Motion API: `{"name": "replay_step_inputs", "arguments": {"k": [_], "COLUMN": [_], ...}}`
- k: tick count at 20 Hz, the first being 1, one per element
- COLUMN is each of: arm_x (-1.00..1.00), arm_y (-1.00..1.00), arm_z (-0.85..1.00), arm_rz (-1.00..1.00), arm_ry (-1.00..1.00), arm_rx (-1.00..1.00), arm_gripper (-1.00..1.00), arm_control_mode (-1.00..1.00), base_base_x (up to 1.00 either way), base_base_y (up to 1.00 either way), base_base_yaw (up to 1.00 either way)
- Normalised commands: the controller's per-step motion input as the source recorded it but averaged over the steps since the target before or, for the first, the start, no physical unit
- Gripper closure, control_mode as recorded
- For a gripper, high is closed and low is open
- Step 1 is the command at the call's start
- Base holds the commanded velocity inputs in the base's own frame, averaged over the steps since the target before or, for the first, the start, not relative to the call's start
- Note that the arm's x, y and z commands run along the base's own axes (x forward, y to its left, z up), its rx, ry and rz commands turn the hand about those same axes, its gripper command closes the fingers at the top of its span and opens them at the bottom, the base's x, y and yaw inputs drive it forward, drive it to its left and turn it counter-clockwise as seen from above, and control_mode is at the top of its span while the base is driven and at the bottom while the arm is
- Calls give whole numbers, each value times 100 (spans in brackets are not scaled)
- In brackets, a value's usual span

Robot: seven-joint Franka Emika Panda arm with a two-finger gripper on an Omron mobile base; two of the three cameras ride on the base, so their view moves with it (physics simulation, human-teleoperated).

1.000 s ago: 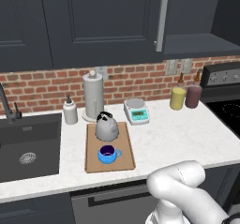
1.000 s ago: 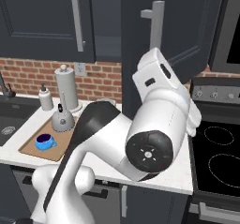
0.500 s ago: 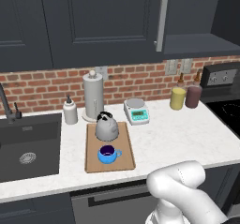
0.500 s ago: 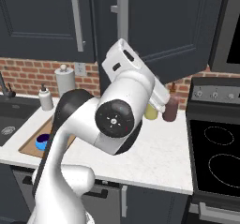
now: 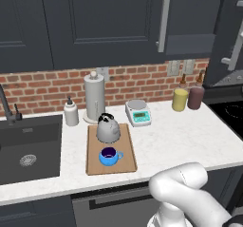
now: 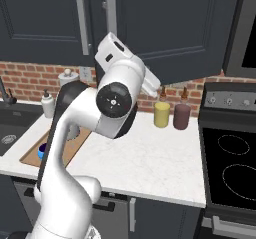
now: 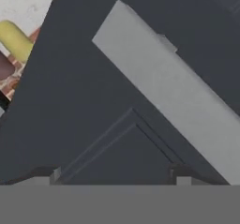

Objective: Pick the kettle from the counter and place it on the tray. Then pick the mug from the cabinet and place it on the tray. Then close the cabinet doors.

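Observation:
The grey kettle (image 5: pixel 108 128) and the blue mug (image 5: pixel 109 156) both stand on the wooden tray (image 5: pixel 124 162) on the white counter (image 5: pixel 180 140). The left cabinet door (image 6: pixel 45 23) is shut. My arm reaches up to the right cabinet door (image 6: pixel 170 28), which stands ajar, its lower edge hanging forward of the cabinet. In the hand view my gripper (image 7: pixel 116 174) is open, close against that door's outer panel (image 7: pixel 93 101). The door's grey bar handle (image 7: pixel 164 92) runs diagonally just past the right fingertip. Nothing is between the fingers.
A paper-towel cylinder (image 5: pixel 94 98), soap bottle (image 5: pixel 71 113) and small scale (image 5: pixel 138 112) stand behind the tray. A yellow jar (image 5: pixel 180 99) and brown jar (image 5: pixel 195 97) sit at the right. The sink (image 5: pixel 28 150) lies left, the stove (image 6: pixel 232 158) right.
The right cabinet door has swung toward shut, its handle sliding left in the right base view, and my arm has followed it. Kettle and mug have stayed put on the tray.

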Motion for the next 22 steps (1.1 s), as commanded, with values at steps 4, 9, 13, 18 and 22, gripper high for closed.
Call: {"name": "replay_step_inputs", "arguments": {"k": [4, 9, 13, 18, 22], "arm_x": [100, 100, 100, 92, 74], "arm_y": [42, 36, 20, 12, 1], "arm_z": [-14, -12, -13, -12, -8], "arm_rz": [10, 7, 0, 0, -9], "arm_ry": [3, 2, 3, 2, 4], "arm_rx": [0, 0, 0, 0, 0], "arm_gripper": [-100, -100, -100, -100, -100], "arm_control_mode": [-100, -100, -100, -100, -100], "base_base_x": [0, 0, 0, 0, 0], "base_base_y": [0, 0, 0, 0, 0], "base_base_yaw": [0, 0, 0, 0, 0]}}
